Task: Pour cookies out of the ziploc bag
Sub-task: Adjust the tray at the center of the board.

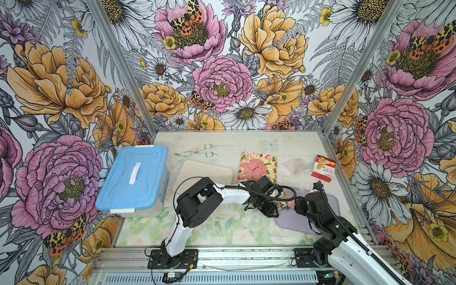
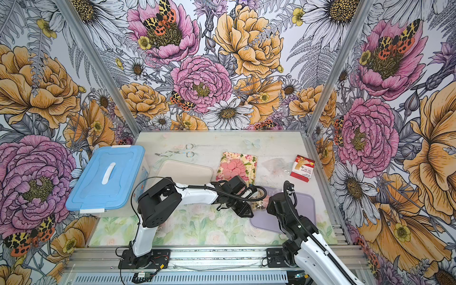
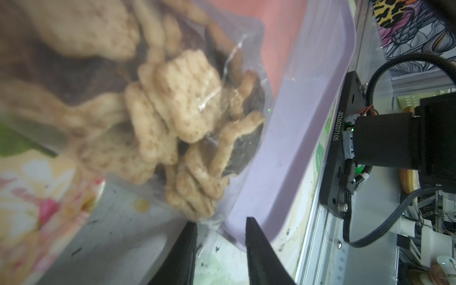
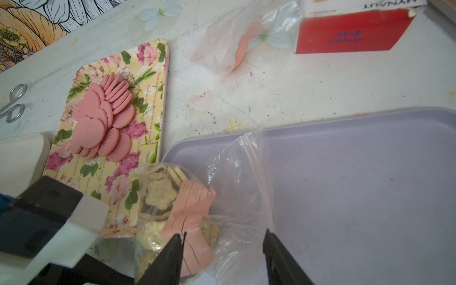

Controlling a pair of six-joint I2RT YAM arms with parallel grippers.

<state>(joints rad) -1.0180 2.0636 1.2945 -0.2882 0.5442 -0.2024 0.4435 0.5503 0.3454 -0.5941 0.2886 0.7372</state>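
Clearly, "HYNAUT" on red box (image 4: pixel 320 29).

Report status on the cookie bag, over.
Left hand open at a corner of the ziploc bag. Right hand open, straddling it. Cookies inside, mouth on purple tray. Nothing blocking seen.

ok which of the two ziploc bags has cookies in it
The full bag at the corner of the lavender tray, packed with beige star cookies; the flat bag by the red box holds none.
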